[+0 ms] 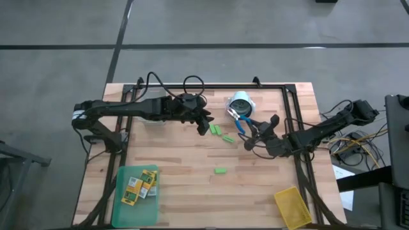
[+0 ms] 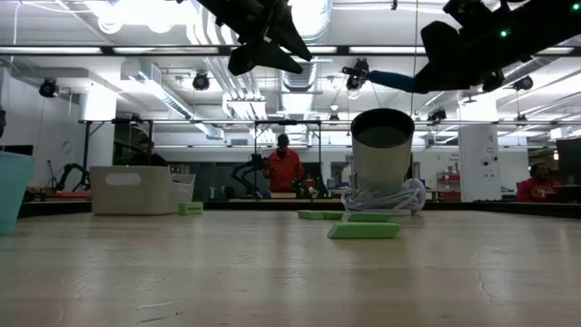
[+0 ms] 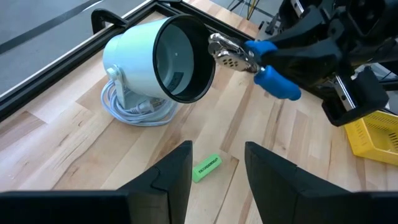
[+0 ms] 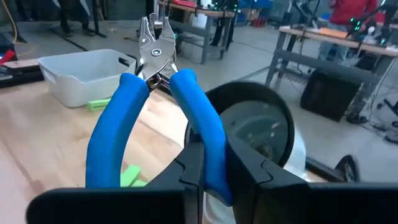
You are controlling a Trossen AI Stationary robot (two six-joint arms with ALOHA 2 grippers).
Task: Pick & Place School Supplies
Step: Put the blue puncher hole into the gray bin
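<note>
Pliers (image 4: pixel 155 81) with blue handles sit clamped in the right gripper (image 1: pixel 250 135), lifted off the table (image 1: pixel 192 185) near its middle, their metal tip pointing toward the mouth of a pale blue cup (image 1: pixel 241 102) that lies on its side on a coil of white cord. The left gripper (image 1: pixel 208 121) hangs just beside the cup, its fingers (image 3: pixel 168 180) apart and empty above a small green block (image 3: pixel 206 168). More green blocks (image 1: pixel 221 133) lie on the wood between the two arms, one (image 1: pixel 220 170) apart toward the front. Crayon boxes (image 1: pixel 142 183) rest in a green tray (image 1: pixel 121 207) at the front left corner; a yellow bin (image 1: pixel 293 206) sits at the front right.
</note>
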